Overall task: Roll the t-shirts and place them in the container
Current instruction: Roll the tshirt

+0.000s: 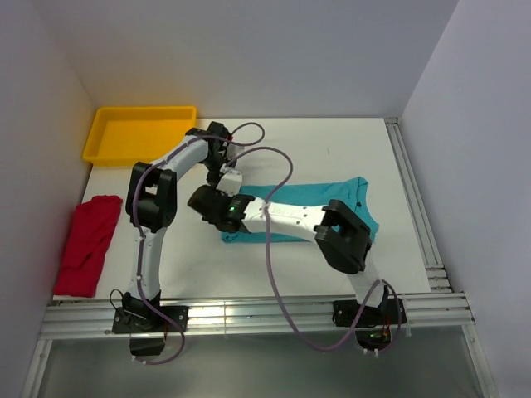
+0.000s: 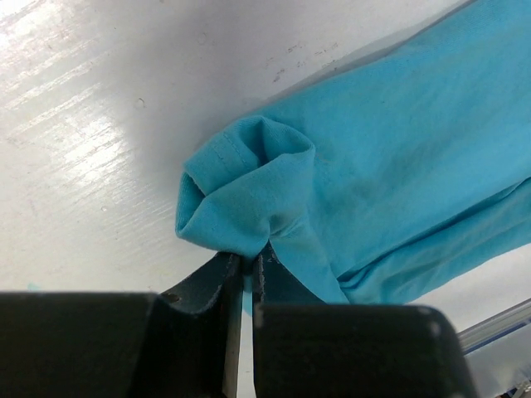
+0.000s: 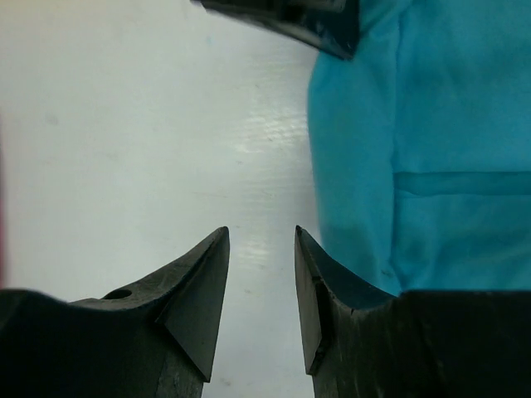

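Note:
The teal t-shirt (image 1: 319, 196) lies folded into a long strip across the middle of the table. My left gripper (image 1: 222, 178) is at its left end, shut on a bunched fold of the teal cloth (image 2: 249, 199), jaws pinched at the fold's base (image 2: 249, 255). My right gripper (image 1: 201, 199) hovers just beside that same end, open and empty (image 3: 261, 230), over bare table with the teal shirt's edge (image 3: 415, 133) to its right. The red t-shirt (image 1: 87, 240) lies folded into a strip at the table's left edge, apart from both grippers.
A yellow tray (image 1: 141, 110) stands at the back left corner. Metal rails run along the table's right side (image 1: 415, 207) and front edge (image 1: 249, 311). White walls close in on the left, back and right. The arms' cables loop over the shirt.

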`<move>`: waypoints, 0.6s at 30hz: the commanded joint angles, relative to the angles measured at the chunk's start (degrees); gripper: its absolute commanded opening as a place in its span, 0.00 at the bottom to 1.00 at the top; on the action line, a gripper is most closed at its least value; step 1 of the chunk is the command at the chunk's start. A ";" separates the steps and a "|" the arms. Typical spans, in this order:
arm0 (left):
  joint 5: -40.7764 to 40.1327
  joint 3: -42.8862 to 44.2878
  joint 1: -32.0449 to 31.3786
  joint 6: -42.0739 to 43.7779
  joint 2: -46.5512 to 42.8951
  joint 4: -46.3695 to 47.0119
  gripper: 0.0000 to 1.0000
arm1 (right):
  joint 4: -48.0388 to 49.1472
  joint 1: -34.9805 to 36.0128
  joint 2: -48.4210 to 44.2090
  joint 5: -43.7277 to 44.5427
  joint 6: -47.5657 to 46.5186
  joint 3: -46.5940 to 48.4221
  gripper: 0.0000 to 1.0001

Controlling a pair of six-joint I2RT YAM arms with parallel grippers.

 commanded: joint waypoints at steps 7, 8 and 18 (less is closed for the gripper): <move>-1.15 2.27 -0.87 0.07 0.45 -1.01 0.09 | -28.94 4.51 14.29 15.90 -3.59 19.24 0.45; -1.15 2.27 -0.96 0.16 0.63 -1.01 0.09 | -30.09 4.78 15.17 16.34 -3.68 20.40 0.45; -0.80 2.79 -1.48 0.33 0.80 -1.27 0.17 | -33.19 5.31 19.84 16.26 -3.86 23.75 0.43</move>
